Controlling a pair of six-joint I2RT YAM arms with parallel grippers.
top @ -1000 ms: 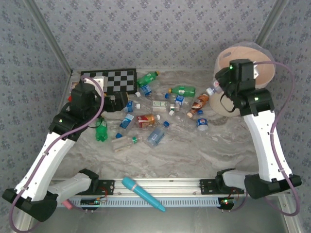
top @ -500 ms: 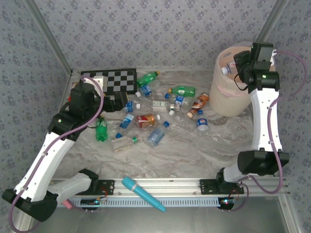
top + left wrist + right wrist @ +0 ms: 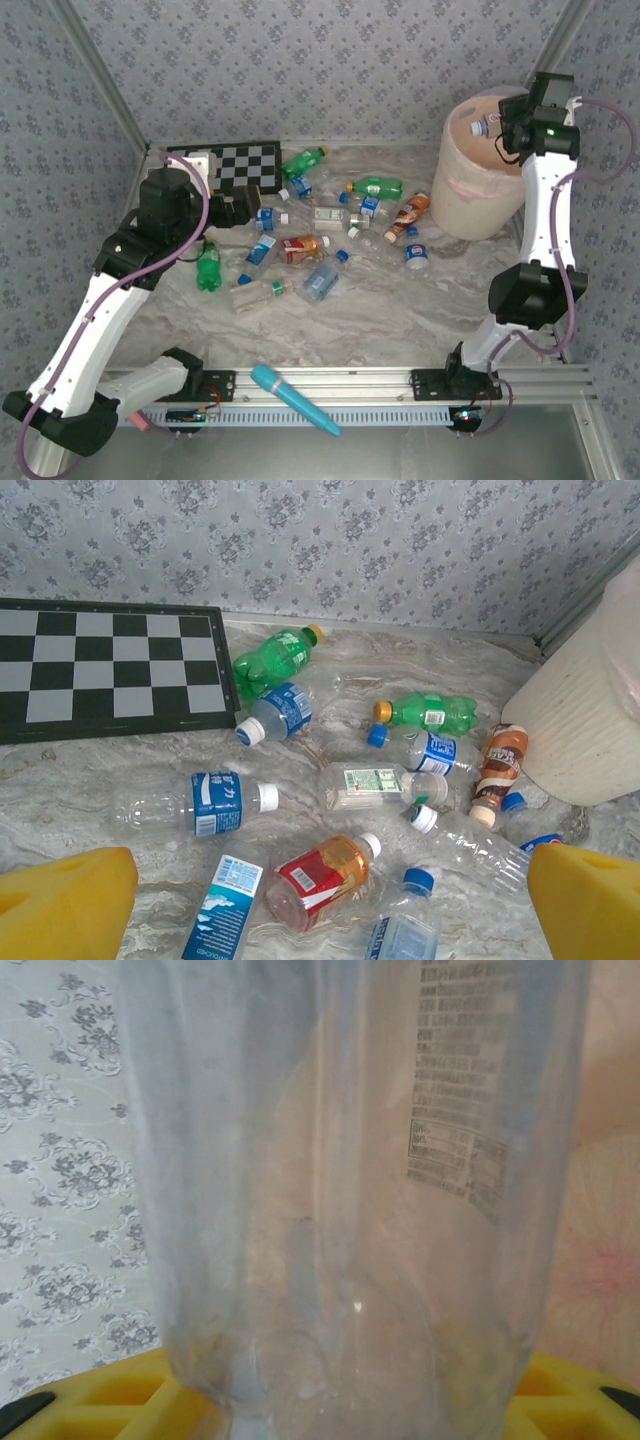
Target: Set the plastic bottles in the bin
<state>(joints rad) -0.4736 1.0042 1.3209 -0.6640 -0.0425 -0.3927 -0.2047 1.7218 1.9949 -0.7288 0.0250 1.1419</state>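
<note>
Well, my right arm stood stretched almost straight up, forearm rising tall from the elbow and wrist tipped over to the left, so the right gripper point(image 3: 500, 127) hung above the open mouth of the bin point(image 3: 478, 205). Its jaws were grasping a clear bottle point(image 3: 350, 1180) of thin, see-through plastic, smooth-walled, with a block of small print down one side. In the wrist view it rose from the yellow gripper body. From overhead, its pale cap end poked out ahead of the jaws, over the bin's hollow. The bin itself was a tall round bucket, pink-beige and faintly ribbed, with filmy plastic folded over its rim.

My left arm was bent at the elbow and reached forward high over the marble-patterned table point(image 3: 400, 310). The left gripper point(image 3: 250, 207) was released, its blunt yellow fingers point(image 3: 65, 905) spread wide. Ahead of those jaws the loose plastic bottles point(image 3: 375, 785) lay scattered on their sides, well apart from the bin's mouth. Blue-labelled bottles point(image 3: 320, 875) sat nearest. A green bottle point(image 3: 275, 660) lay far ahead, just beside the chessboard point(image 3: 110, 665) off to the front left.
</note>
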